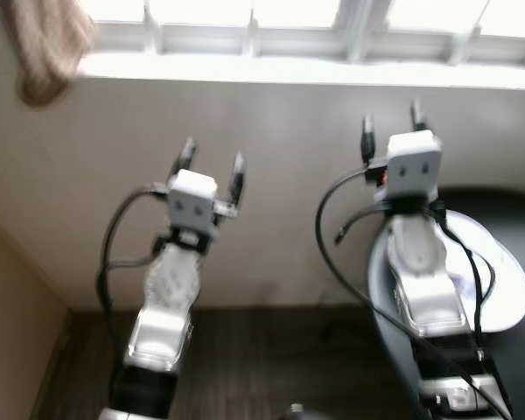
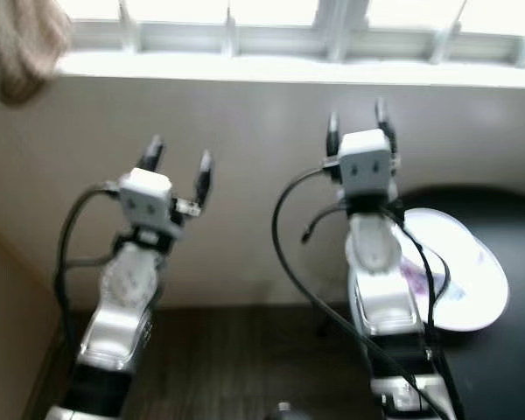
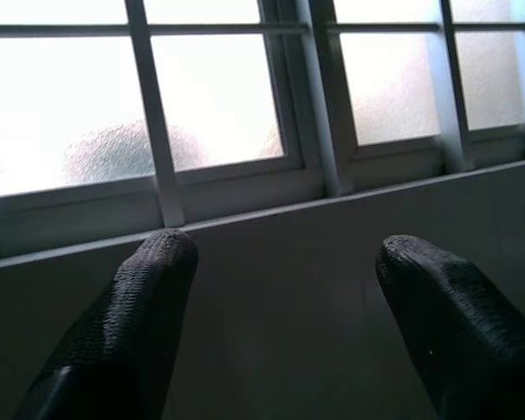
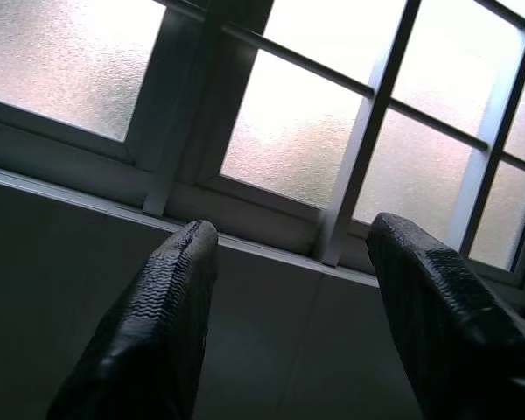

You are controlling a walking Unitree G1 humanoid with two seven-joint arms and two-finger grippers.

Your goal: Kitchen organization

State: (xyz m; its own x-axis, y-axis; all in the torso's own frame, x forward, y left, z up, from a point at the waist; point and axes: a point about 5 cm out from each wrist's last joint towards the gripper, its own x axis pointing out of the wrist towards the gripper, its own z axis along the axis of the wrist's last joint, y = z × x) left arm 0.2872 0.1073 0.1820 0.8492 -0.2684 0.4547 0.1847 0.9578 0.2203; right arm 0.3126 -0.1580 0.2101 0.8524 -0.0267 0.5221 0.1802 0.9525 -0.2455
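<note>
Both grippers, left [image 1: 212,166] and right [image 1: 392,127], spread wide and empty; best lowered toward the white plate [image 1: 507,289] before any closing

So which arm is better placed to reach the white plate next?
Right. The right gripper is raised beside the white plate on the dark counter, fingers open. The left gripper, also open, hangs over the floor, well away.
</note>
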